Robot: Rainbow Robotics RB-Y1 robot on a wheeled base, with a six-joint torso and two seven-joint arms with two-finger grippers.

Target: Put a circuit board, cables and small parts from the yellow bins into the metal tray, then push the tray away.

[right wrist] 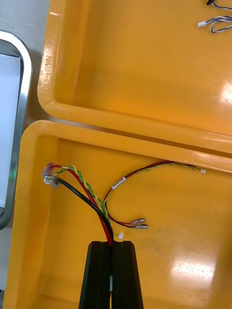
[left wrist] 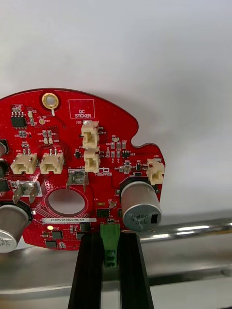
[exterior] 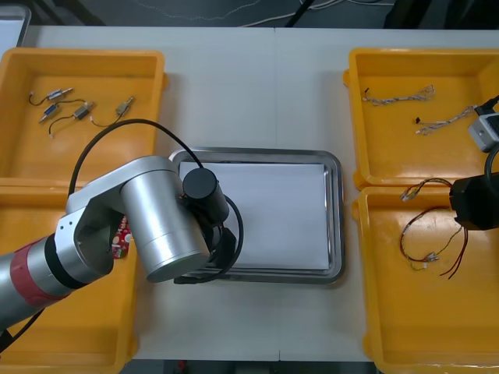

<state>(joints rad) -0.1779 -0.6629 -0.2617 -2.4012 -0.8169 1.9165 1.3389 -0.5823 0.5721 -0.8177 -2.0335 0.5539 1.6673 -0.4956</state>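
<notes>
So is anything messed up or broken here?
Nothing looks broken or spilled. The left claw holds the red circuit board by its green plug over the metal tray; the right claw pinches a cable above a yellow bin.

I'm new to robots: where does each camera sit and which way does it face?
Front view: above the arms, looking steeply down at table, metal tray and yellow bins; left arm shows.
Right wrist view: on that wrist, looking along the right gripper, shut on a cable.
Left wrist view: on that wrist, looking along the left gripper, shut on the circuit board.
Shared: all three show the metal tray.
</notes>
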